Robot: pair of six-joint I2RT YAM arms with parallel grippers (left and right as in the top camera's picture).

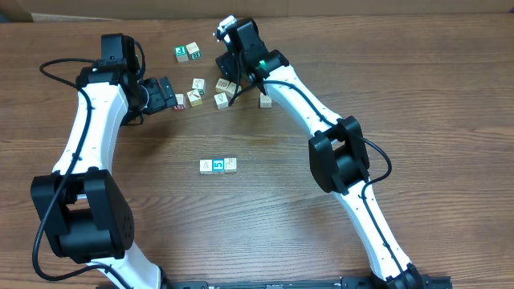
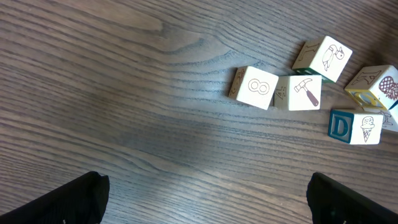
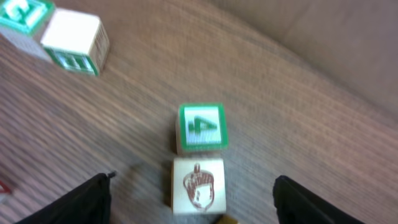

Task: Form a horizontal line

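So far we count three cubes in the horizontal line (image 1: 218, 164) mid-frame, a fourth lacking; left gripper (image 2: 211, 194) and right gripper (image 3: 199, 200) both gape empty, the right over an acorn cube (image 3: 198, 185).

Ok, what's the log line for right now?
row: three cubes, blue 5 in middle | left gripper: open, empty | right gripper: open, aimed at acorn cube

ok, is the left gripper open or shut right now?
Open. In the left wrist view the left gripper has its fingers spread wide, only bare table between them.
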